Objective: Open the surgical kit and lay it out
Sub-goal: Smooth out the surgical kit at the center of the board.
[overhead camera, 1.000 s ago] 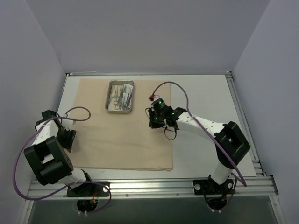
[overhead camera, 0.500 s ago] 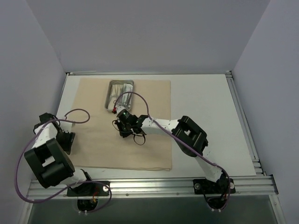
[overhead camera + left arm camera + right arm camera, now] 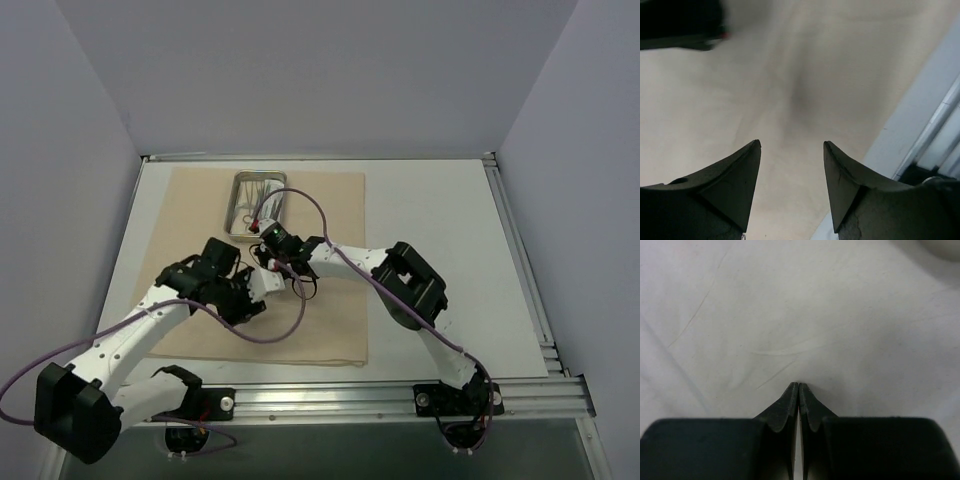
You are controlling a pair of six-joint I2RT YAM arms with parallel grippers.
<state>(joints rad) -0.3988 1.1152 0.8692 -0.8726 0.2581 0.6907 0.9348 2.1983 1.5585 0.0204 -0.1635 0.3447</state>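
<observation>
The surgical kit's beige cloth wrap lies spread flat on the table. Its small steel tray sits at the cloth's far edge with thin metal instruments inside. My right gripper hangs just in front of the tray. In the right wrist view it is shut with nothing between its fingers, tips close over the cloth. My left gripper is over the cloth's middle, just in front of the right one. In the left wrist view it is open and empty above bare cloth.
White tabletop lies right of the cloth. An aluminium rail runs along the near edge, and it shows again as the rail at the right of the left wrist view. Grey walls close in the left, back and right sides.
The left arm swung from the table's left edge onto the middle of the cloth. The right gripper travelled left from the cloth's right edge to just in front of the tray and shut.
</observation>
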